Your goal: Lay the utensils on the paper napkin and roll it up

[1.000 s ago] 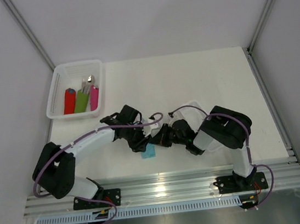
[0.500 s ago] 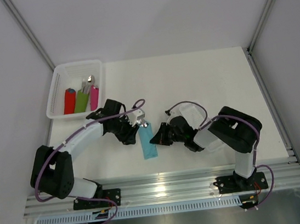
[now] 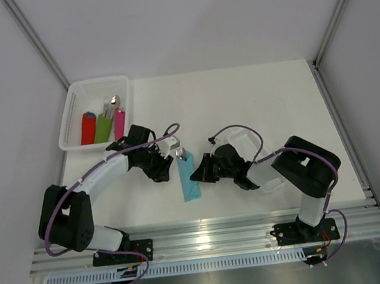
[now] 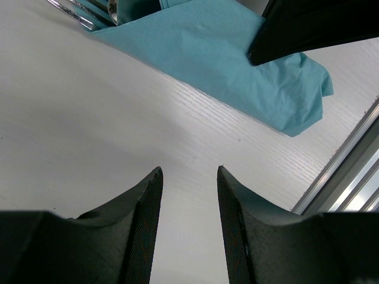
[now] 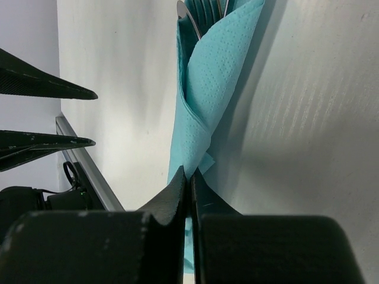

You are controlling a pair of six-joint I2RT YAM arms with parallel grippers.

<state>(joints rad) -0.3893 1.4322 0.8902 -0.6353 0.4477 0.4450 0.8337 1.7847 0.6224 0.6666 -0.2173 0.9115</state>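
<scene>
White slotted basket (image 3: 68, 123) at far-left corner of white surface (image 3: 254, 98). Inside, side by side, lying lengthwise: red roll (image 3: 88, 128), green roll (image 3: 103, 129), pink roll (image 3: 119, 123). Silver cutlery tips (image 3: 111, 106) poke from far ends. Aluminium rail (image 3: 217, 240) along near edge

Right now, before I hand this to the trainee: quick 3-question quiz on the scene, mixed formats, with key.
1. True or false: the left gripper is clamped on the paper napkin.
2. The utensils stick out of the rolled napkin at which end? A) the end away from the arm bases B) the end nearest the bases C) both ends
3. Fill in: the basket holds rolls in red, green and ____.
Key: 1 false, its jaws stand open over bare table, with the napkin beyond them. 2 A. 3 pink.
</scene>
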